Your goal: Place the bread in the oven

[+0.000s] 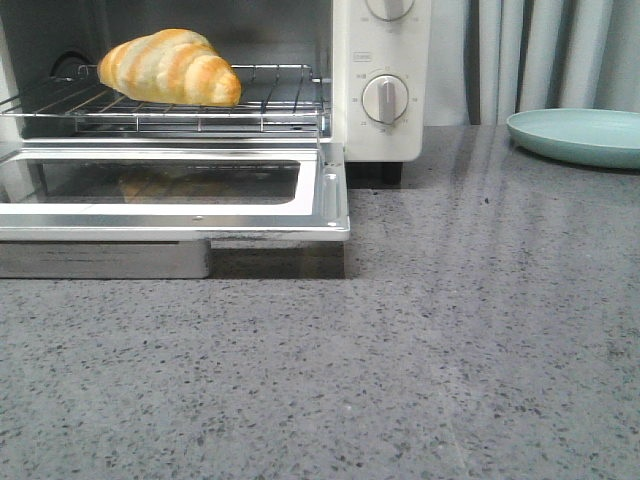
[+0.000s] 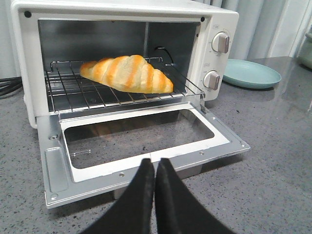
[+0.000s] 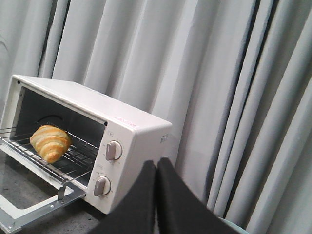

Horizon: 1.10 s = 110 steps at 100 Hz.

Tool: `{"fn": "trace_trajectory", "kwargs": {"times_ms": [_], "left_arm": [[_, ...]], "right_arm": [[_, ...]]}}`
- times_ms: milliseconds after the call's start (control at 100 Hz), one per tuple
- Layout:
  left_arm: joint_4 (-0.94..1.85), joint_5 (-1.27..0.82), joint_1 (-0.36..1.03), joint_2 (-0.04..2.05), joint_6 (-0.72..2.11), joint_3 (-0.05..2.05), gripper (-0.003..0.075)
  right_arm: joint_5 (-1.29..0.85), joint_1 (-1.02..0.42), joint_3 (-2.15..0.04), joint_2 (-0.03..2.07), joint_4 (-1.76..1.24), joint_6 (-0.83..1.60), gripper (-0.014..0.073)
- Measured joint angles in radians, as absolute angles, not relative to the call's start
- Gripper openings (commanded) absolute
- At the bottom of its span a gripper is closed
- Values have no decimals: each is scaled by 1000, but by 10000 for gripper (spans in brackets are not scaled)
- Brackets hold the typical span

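Note:
The bread (image 1: pixel 170 67), a golden-orange striped croissant roll, lies on the wire rack (image 1: pixel 270 95) inside the white oven (image 1: pixel 385 130). The oven's glass door (image 1: pixel 325 195) hangs open, flat over the counter. The bread also shows in the left wrist view (image 2: pixel 127 73) and the right wrist view (image 3: pixel 49 142). My left gripper (image 2: pixel 155 163) is shut and empty, in front of the open door's front edge. My right gripper (image 3: pixel 156 165) is shut and empty, raised off to the oven's dial side. Neither gripper shows in the front view.
A pale green plate (image 1: pixel 578 135) sits on the grey speckled counter to the right of the oven; it also shows in the left wrist view (image 2: pixel 251 74). Grey curtains (image 3: pixel 219 73) hang behind. Black cables (image 2: pixel 9 87) lie left of the oven.

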State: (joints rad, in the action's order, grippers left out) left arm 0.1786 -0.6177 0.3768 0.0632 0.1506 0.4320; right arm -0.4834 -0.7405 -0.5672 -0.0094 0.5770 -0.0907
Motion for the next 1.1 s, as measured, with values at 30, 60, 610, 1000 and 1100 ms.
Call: {"fn": "trace_trajectory", "kwargs": {"times_ms": [30, 60, 610, 1000, 1100], "left_arm": [[179, -618, 377, 63, 151, 432, -21], [181, -618, 377, 63, 151, 432, -21], [181, -618, 377, 63, 151, 432, -21], [158, -540, 356, 29, 174, 418, -21], [126, -458, 308, -4, 256, 361, -21]], "right_arm": [[-483, -740, -567, -14, 577, -91, -50], [-483, -740, -567, -15, 577, -91, -50], [-483, -739, -567, -15, 575, -91, -50], [-483, -739, -567, -15, 575, -91, -50], [-483, -739, -567, -15, 575, -91, -50]]}}
